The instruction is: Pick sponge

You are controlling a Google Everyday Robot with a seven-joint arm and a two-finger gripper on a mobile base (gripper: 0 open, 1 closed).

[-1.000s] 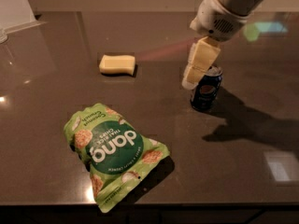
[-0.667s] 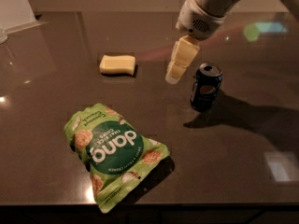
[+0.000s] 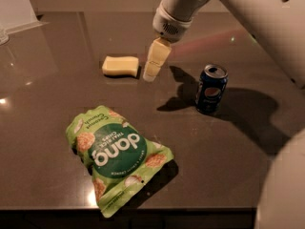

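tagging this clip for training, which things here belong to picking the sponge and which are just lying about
Job:
sponge, flat on the table
pincer, still well above the table, short of it

Lying about:
soda can, upright
green snack bag, flat
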